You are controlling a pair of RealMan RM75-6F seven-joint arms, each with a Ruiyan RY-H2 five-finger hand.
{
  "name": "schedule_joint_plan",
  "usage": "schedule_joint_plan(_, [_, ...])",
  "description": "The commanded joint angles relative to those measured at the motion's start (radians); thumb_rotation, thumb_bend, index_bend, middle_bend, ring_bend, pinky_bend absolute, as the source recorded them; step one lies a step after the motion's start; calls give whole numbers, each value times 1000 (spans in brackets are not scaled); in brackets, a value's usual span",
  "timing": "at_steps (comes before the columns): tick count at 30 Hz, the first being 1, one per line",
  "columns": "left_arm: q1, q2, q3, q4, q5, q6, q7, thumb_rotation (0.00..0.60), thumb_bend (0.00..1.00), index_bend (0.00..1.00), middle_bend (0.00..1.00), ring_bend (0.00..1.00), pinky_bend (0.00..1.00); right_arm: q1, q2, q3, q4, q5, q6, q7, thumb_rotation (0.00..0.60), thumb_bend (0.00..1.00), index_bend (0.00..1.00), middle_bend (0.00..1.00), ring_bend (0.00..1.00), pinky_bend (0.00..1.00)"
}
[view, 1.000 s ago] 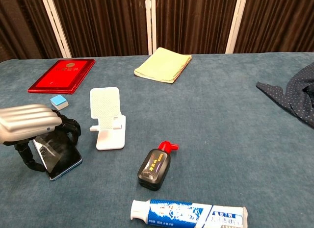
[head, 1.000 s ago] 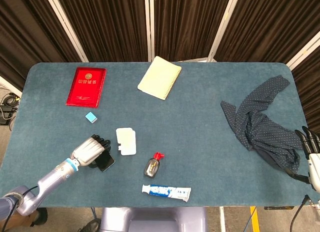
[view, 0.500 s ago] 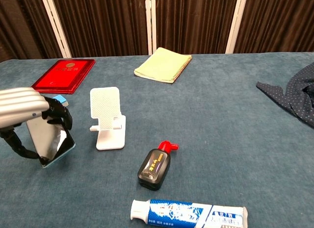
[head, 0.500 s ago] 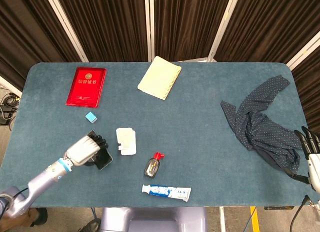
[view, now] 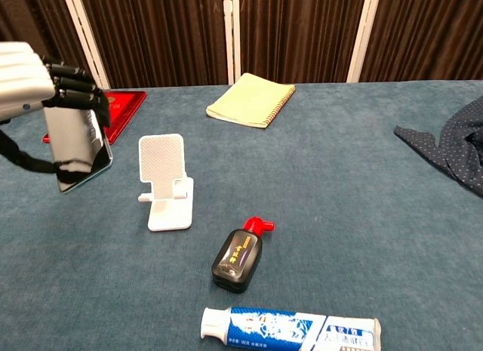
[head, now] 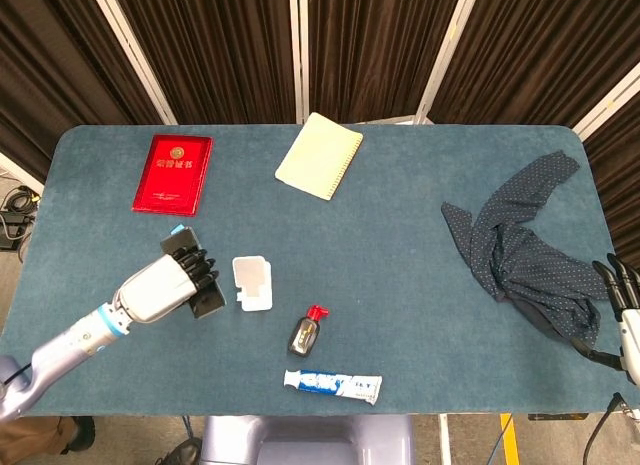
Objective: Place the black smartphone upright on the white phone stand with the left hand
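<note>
My left hand point(head: 165, 283) point(view: 34, 83) grips the black smartphone point(view: 74, 146) point(head: 205, 299) and holds it upright in the air, to the left of the white phone stand point(view: 166, 181) point(head: 251, 282). The stand sits on the blue table with nothing on it. The phone's screen faces the chest camera, with my fingers wrapped over its top and side. My right hand point(head: 624, 310) hovers above the table's far right edge, fingers apart and holding nothing.
A black ink bottle with a red cap point(view: 240, 257) and a toothpaste tube point(view: 290, 328) lie in front of the stand. A red booklet point(head: 172, 173), a small blue eraser point(head: 177, 229), a yellow notebook point(head: 319, 155) and a dark dotted cloth point(head: 520, 247) lie on the table point(head: 400, 285).
My left hand has lifted the phone off the table and raised it, turning it from tilted to upright. The right hand has not moved.
</note>
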Motion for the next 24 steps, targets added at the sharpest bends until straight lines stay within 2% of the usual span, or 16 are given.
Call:
schedule_joint_plan(1, [-50, -11, -28, 42, 47, -9, 86, 600, 0, 627, 420, 400, 402, 1, 0, 0, 0, 0, -2, -2, 600, 0, 0, 0, 0, 0])
schedule_joint_plan(6, [-119, -52, -54, 97, 83, -81, 216, 600, 0, 620, 419, 400, 394, 2, -1, 1, 2, 5, -5, -1, 600, 0, 0, 0, 0, 0])
schedule_joint_plan(10, [-164, -80, -55, 124, 103, -142, 287, 600, 0, 620, 420, 400, 391, 2, 0, 3, 6, 11, -8, 7, 600, 0, 0, 0, 0, 0])
schedule_joint_plan(14, [-197, -92, -47, 120, 114, -205, 349, 600, 0, 620, 419, 400, 391, 2, 2, 5, 11, 15, -10, 20, 600, 0, 0, 0, 0, 0])
schedule_joint_plan(24, [-226, -127, -51, 95, 92, -271, 436, 600, 0, 617, 417, 400, 381, -1, 7, 4, 17, 12, -6, 41, 600, 0, 0, 0, 0, 0])
